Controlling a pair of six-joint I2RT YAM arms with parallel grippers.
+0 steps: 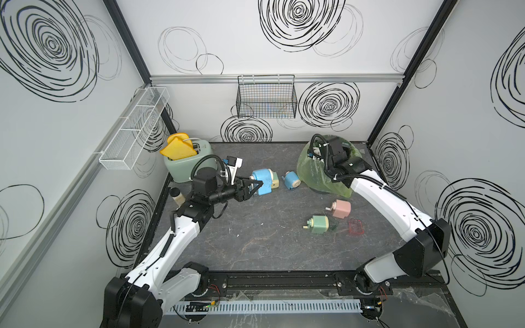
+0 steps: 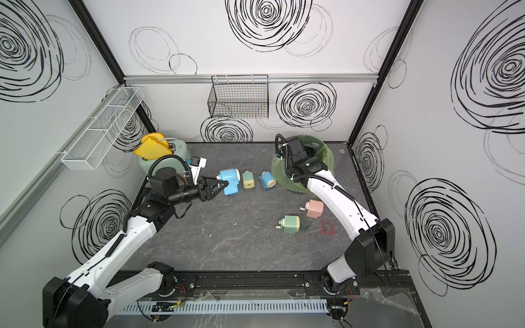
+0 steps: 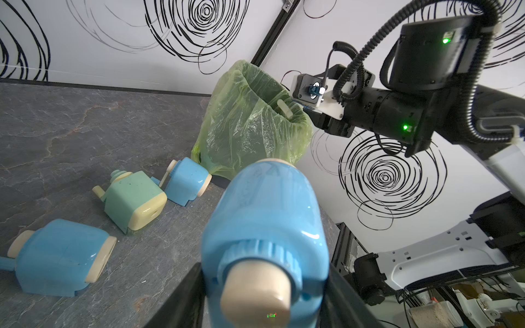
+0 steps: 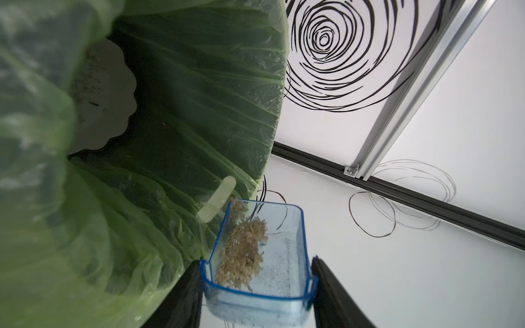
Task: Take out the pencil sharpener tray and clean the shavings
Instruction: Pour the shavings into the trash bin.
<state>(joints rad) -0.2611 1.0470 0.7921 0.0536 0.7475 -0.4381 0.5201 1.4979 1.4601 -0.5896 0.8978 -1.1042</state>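
My right gripper (image 4: pixel 255 265) is shut on a clear blue tray (image 4: pixel 284 272), one finger on each long side. Brown shavings (image 4: pixel 244 252) are heaped against the tray wall nearer the green liner. The tray hangs at the rim of the green-lined bin (image 1: pixel 318 173), over its open mouth (image 4: pixel 170 113). In both top views the wrist hides the tray. My left gripper (image 1: pixel 255 188) is shut on a blue pencil sharpener (image 1: pixel 264 181), near the toaster. The same sharpener (image 3: pixel 264 215) fills the left wrist view, cream knob toward the camera, between the two fingers (image 3: pixel 193 286).
On the table lie a yellow-green sharpener (image 1: pixel 275 184), a small blue one (image 1: pixel 292 180), a pink one (image 1: pixel 341 208) and a green one (image 1: pixel 318 224). A red tray (image 1: pixel 356 226) lies beside them. A toaster (image 1: pixel 187 164) and a bottle (image 1: pixel 177 196) stand at the left.
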